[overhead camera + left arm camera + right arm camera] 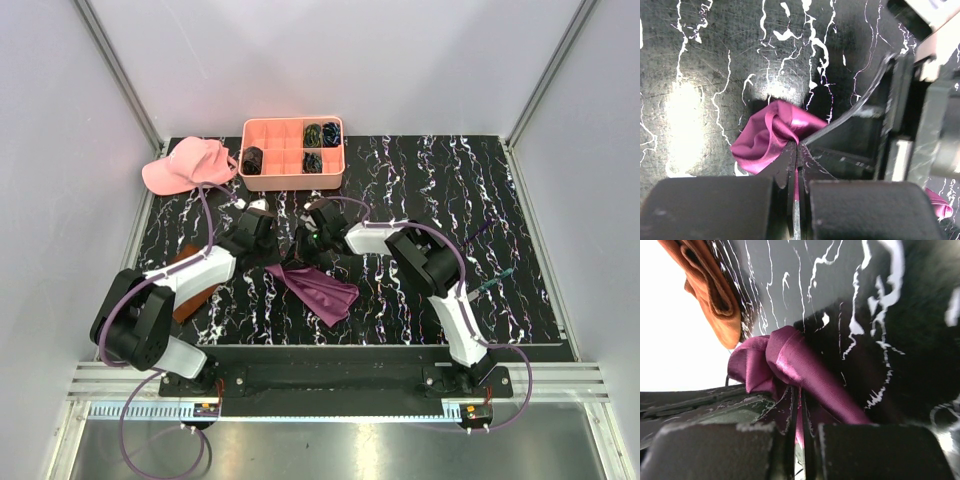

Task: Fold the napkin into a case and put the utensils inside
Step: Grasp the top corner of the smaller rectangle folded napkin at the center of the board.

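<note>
napkin [322, 290]: bunched on marbled surface [450, 200], just 6 o'clock of centre, between both arms
left hand [796, 150]: pressed together, pinching a napkin fold
right hand [800, 392]: pressed together, pinching napkin, fabric bulging past the tips
utensil [492, 283]: slim piece, bluish end, well apart at 3 o'clock of napkin
rust-brown cloth [190, 290]: 9 o'clock of napkin, partly under left arm
pink cap [190, 165]: 10 o'clock corner
pink divided tray [290, 182]: 12 o'clock edge

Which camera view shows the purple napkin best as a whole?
The top external view: only it shows the whole crumpled napkin. Each wrist view shows just one bunched fold, pinched by the left end effector or the right end effector.
</note>
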`<action>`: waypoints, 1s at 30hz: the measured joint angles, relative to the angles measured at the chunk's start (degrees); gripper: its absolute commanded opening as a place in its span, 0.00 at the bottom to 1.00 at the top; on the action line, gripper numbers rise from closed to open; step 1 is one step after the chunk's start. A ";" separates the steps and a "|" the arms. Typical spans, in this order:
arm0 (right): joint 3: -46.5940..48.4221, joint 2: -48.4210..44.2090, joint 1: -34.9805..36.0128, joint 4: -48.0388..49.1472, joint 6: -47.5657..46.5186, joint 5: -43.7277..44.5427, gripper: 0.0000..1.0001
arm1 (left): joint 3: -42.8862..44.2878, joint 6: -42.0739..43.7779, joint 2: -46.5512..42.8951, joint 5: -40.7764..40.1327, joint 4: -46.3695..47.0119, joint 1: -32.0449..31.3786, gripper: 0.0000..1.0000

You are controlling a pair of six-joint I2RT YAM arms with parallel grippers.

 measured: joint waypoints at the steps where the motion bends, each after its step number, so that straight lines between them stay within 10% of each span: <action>1: 0.00 0.09 0.26 -0.22 -0.15 -0.07 0.08 | 0.00 0.00 0.00 0.11 0.00 0.00 0.00; 20: 0.90 -1.09 -0.87 -3.50 -3.19 1.18 0.46 | -0.50 -1.36 0.33 1.11 3.67 0.76 0.00; 30: -0.57 -3.50 -1.16 -5.51 -5.16 2.93 0.37 | -1.73 -1.20 0.09 1.27 3.82 0.70 0.00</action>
